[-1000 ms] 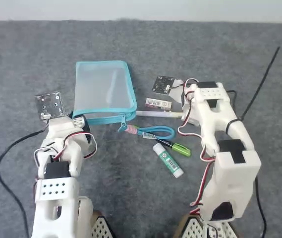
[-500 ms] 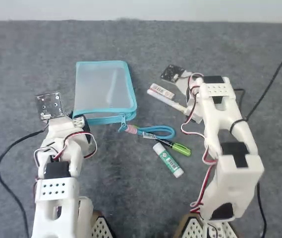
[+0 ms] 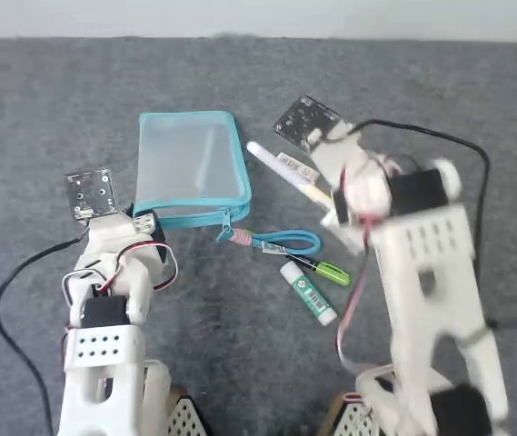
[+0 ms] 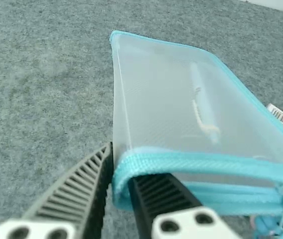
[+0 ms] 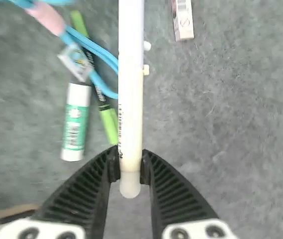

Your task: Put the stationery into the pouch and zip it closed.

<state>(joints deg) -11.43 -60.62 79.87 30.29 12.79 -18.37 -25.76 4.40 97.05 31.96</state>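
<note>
Lifted white pen (image 3: 272, 160) off tabletop (image 3: 58, 91) w/ right hand (image 5: 130, 160), clamped tight; swung tip to 3 o'clock of pouch (image 3: 190, 163). Pinching pouch's 7 o'clock corner w/ left hand (image 4: 121, 169). Insertion next, prob.

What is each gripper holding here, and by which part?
The right gripper is shut on the white pen, gripping it near one end. The left gripper pinches the pouch at a corner of its zipper edge.
</note>
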